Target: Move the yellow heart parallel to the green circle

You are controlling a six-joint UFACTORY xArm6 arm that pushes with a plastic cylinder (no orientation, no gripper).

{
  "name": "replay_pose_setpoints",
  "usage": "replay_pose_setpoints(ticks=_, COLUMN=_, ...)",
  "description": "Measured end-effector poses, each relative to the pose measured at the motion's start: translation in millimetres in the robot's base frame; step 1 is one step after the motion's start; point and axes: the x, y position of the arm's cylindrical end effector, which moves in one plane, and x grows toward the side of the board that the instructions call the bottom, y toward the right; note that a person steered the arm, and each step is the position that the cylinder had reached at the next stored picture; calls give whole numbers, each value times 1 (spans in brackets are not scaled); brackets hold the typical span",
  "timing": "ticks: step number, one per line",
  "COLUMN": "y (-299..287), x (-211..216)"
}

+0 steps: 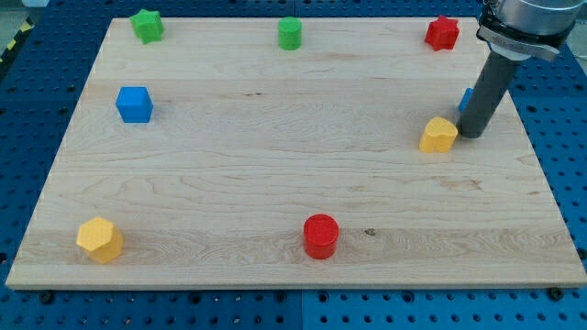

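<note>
The arm carries no pincer, only a dark rod gripping nothing; my tip (472, 135) rests at the frame's right, just right of the yellow heart-shaped block (438, 135), hiding most of a blue block (467, 99). The green round block (290, 33) sits well apart at the wooden tabletop's (275, 165) upper centre.

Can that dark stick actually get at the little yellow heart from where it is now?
Probably yes. My tip sits right beside the yellow heart, on the view's right of it, with nothing between them. A blue block peeks out behind the rod, but it lies off that path.
</note>
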Motion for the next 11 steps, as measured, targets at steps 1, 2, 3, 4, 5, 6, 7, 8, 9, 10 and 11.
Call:
replay_pose_setpoints(ticks=1, y=-5, x=13)
replay_pose_setpoints(ticks=2, y=-8, x=13)
replay_pose_setpoints(ticks=3, y=-18, x=13)
replay_pose_setpoints(ticks=4, y=-38, x=13)
replay_pose_setpoints(ticks=5, y=-58, x=13)
replay_pose_setpoints(ticks=6, y=-78, x=12)
replay_pose_setpoints(ticks=7, y=-97, x=12)
replay_pose_setpoints(ticks=8, y=-117, x=12)
replay_pose_setpoints(ticks=9, y=-141, x=12)
replay_pose_setpoints(ticks=10, y=-168, x=12)
replay_pose_setpoints(ticks=11, y=-191, x=0)
